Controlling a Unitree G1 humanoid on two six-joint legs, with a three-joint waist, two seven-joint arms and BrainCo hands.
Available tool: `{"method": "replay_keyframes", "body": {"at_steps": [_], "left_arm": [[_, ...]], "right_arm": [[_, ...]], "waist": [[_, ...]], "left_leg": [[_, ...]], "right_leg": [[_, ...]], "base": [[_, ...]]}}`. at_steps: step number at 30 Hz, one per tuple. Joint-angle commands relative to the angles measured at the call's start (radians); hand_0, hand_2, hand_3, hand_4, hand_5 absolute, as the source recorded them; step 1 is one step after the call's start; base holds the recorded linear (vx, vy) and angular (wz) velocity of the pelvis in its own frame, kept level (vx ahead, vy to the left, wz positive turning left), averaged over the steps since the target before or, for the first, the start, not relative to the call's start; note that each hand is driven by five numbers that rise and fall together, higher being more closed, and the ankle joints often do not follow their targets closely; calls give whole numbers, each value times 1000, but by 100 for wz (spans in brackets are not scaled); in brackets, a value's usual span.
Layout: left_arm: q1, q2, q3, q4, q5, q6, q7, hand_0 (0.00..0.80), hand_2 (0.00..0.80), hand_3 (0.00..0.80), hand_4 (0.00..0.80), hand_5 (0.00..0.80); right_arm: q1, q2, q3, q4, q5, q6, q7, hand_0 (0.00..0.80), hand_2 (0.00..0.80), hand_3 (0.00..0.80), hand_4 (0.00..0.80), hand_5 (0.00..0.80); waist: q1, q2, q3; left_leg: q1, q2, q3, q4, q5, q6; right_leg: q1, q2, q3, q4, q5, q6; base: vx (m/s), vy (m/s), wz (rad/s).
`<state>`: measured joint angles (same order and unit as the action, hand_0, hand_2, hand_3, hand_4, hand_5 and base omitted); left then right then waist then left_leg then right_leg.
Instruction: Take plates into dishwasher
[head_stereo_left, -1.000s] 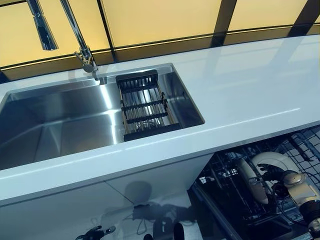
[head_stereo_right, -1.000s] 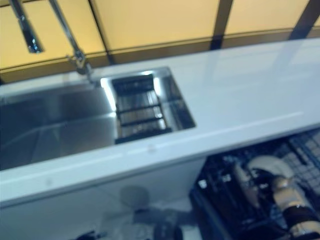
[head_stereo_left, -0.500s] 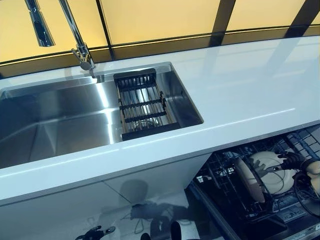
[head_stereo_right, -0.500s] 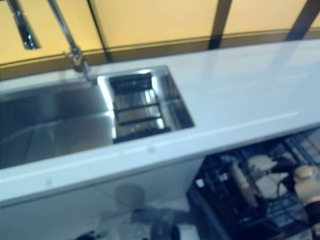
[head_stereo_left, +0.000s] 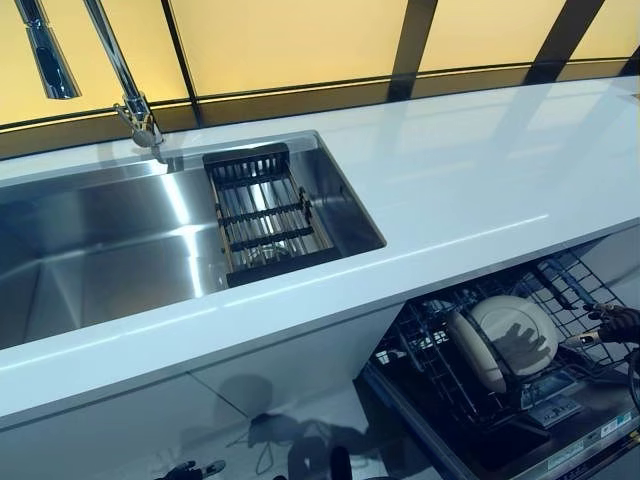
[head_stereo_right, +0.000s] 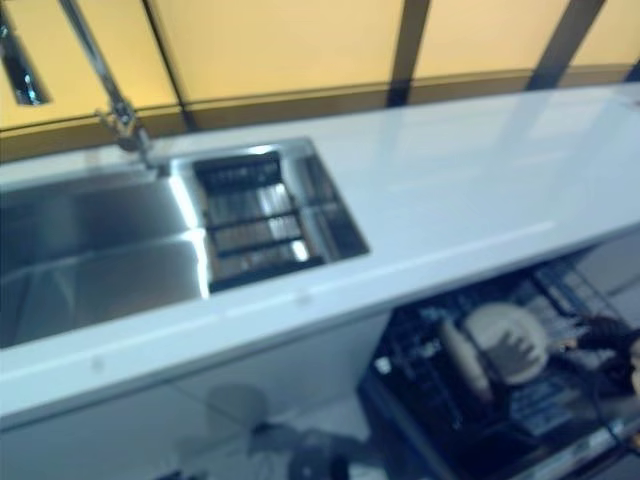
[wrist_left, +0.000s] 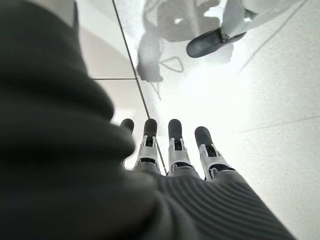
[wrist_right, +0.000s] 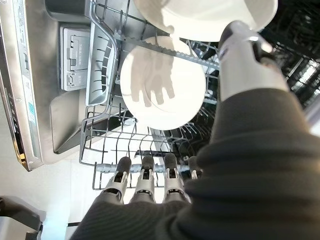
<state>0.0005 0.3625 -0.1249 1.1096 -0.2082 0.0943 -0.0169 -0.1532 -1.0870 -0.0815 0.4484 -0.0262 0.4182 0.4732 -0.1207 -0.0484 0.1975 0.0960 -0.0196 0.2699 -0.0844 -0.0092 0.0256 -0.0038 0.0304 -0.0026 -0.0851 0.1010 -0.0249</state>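
We are looking down on a white worktop (head_stereo_left: 470, 190) with a steel sink (head_stereo_left: 90, 250) set into it, a dark drainer (head_stereo_left: 262, 215) sitting at the sink's right end. Below the worktop's right part, the dishwasher rack (head_stereo_left: 450, 375) is standing pulled out, and two plates (head_stereo_left: 510, 335) are standing on edge in it, side by side. Our right robot hand (wrist_right: 150, 182) is hanging just beside the rack, fingers straight, holding nothing. Our left robot hand (wrist_left: 175, 150) is hanging over the floor (wrist_left: 260, 100), fingers straight and empty.
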Motion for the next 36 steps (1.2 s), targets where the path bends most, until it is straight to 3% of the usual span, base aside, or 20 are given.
{"method": "replay_keyframes", "body": {"at_steps": [1, 3, 4, 5, 6, 9, 11, 13, 17, 18, 19, 20, 25, 31, 36], "left_arm": [[-28, 28, 9, 70, 78, -6, 12, 0, 0, 0, 0, 0], [-32, 46, 1, 49, 88, 5, 17, 0, 0, 0, 0, 0], [-28, 55, 3, 28, 101, 17, 13, 0, 0, 0, 0, 0], [-18, 63, 2, -5, 76, 34, 27, 0, 0, 0, 0, 0], [-12, 66, 6, -17, 60, 38, 39, 0, 0, 0, 0, 0], [-24, 87, 12, -33, -11, 68, 60, 0, 0, 0, 0, 0], [-22, 91, 23, -3, -18, 60, 62, 0, 0, 0, 0, 0], [-19, 93, 27, 14, -13, 53, 60, 0, 0, 0, 0, 0], [-14, 102, 44, 59, 7, 15, 43, 0, 0, 0, 0, 0], [-18, 108, 47, 54, -10, 17, 38, 0, 0, 0, 0, 0], [-18, 109, 47, 53, -12, 17, 36, 0, 0, 0, 0, 0], [-32, 123, 49, 39, -40, 30, 41, 0, 0, 0, 0, 0], [-73, 118, 58, -2, -82, 28, 52, 0, 0, 0, 0, 0], [-94, 101, 58, -7, -85, 5, 81, 0, 0, 0, 0, 0], [-100, 120, 58, 8, -68, 7, 99, 0, 0, 0, 0, 0]], "right_arm": [[1, -25, -49, -14, 58, 3, -77, 0, 0, 0, 0, 0], [12, -5, -61, -17, 83, -28, -98, 0, 0, 0, 0, 0], [10, 3, -66, -22, 88, -43, -103, 0, 0, 0, 0, 0], [-10, 12, -72, -36, 76, -53, -92, 0, 0, 0, 0, 0], [-25, 16, -73, -49, 67, -49, -82, 0, 0, 0, 0, 0], [-64, 3, -60, -71, 50, -18, -57, 0, 0, 0, 0, 0], [-48, -13, -72, -60, 69, -21, -56, 0, 0, 0, 0, 0], [-45, -18, -76, -40, 71, -32, -54, 0, 0, 0, 0, 0], [-96, -27, -38, 61, 57, -63, -41, 0, 0, 0, 0, 0], [-121, -26, -8, 87, 60, -66, -42, 0, 0, 0, 0, 0], [-124, -26, -3, 90, 64, -66, -44, 0, 0, 0, 0, 0], [-144, -26, 16, 101, 87, -46, -46, 0, 0, 0, 0, 0], [-127, -15, 4, 140, 146, -2, -63, 0, 0, 0, 0, 0], [-28, 53, -58, 259, 223, 45, -77, 0, 0, 0, 0, 0], [-7, 141, -68, 455, 244, 66, -41, 0, 0, 0, 0, 0]], "waist": [[21, -46, 8], [30, -56, 37], [39, -55, 49], [38, -38, 61], [40, -31, 63], [27, -5, 64], [31, 4, 31], [40, 2, 14], [76, -23, -27], [82, -28, -23], [82, -28, -21], [91, -46, -16], [97, -78, 9], [88, -88, 12], [93, -70, 8]], "left_leg": [[-2, 14, -45, 104, -137, 55], [-15, 5, -11, 121, -138, 59], [-18, 6, 6, 112, -132, 52], [0, 16, 24, 77, -130, 46], [5, 19, 44, 56, -120, 46], [-6, 14, 27, -3, -83, 58], [-43, 10, 1, -3, -71, 53], [-66, 1, -18, -3, -69, 52], [-135, -17, -27, 5, -59, 49], [-152, -6, -29, 18, -64, 53], [-153, -4, -29, 19, -62, 53], [-187, 24, -7, 38, -45, 32], [-258, 61, 29, 70, -10, -13], [-245, 51, 14, 30, 17, -19], [-250, 72, -1, -3, 69, -52]], "right_leg": [[28, -77, 0, 55, -58, 127], [-3, -105, -17, -2, 38, 174], [-33, -114, -39, -2, 65, 183], [-34, -113, -116, 10, 63, 196], [-48, -110, -147, 38, 49, 197], [-110, -93, -156, 269, -8, 177], [-75, -89, -175, 365, -88, 135], [-42, -96, -170, 394, -98, 123], [119, -138, -174, 303, -88, 118], [95, -142, -141, 296, -76, 127], [92, -142, -140, 298, -77, 128], [120, -127, -174, 253, -145, 123], [146, -80, -224, 199, -230, 95], [138, -60, -221, 224, -254, 78], [131, -24, -217, 231, -293, 45]], "base": [[-66, 146, -6], [-149, 155, -12], [-201, 205, -40], [-207, 202, -78], [-212, 213, -103], [-222, 129, -87], [-164, -18, -59], [-117, -75, -21], [-210, -162, -8], [-261, -167, -17], [-432, -340, -11], [-362, -324, -3], [-382, -270, 2], [-240, -127, -1], [-285, -210, 17]]}}
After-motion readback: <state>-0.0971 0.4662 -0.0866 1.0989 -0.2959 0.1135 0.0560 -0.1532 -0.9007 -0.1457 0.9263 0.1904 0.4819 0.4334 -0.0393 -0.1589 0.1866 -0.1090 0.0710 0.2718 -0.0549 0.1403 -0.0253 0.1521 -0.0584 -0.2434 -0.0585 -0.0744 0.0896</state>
